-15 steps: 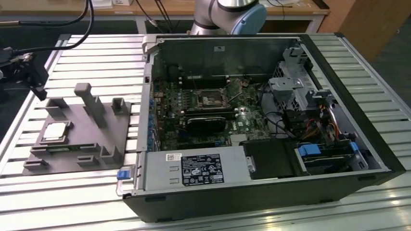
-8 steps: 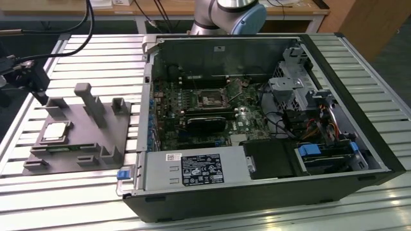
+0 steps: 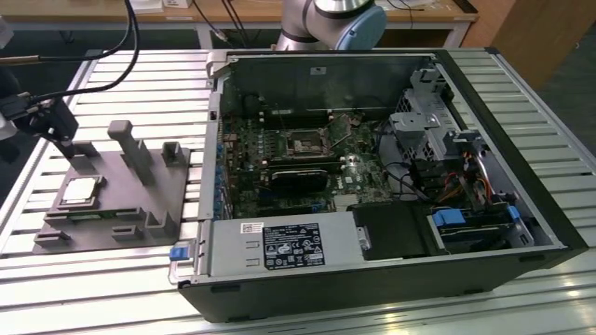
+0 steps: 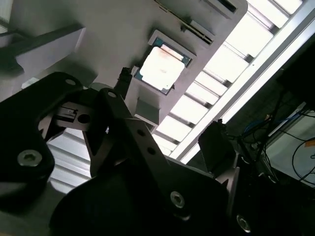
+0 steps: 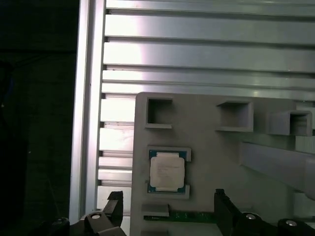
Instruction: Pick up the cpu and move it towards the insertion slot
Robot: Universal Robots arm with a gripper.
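The cpu lies flat in a shallow recess of the grey fixture plate at the exterior view's left. Its silver top shows in both wrist views. My gripper hangs over the plate's far corner, a little above and beyond the cpu. It is open in both wrist views, and its two dark fingertips hold nothing. The insertion slot sits on the green motherboard inside the open computer case, well off to the exterior view's right of the gripper.
Upright grey blocks rise from the fixture plate close to the cpu. A thin green board strip lies in the plate beside the cpu. The case wall stands between plate and motherboard. Cables and a drive cage crowd the case's far side.
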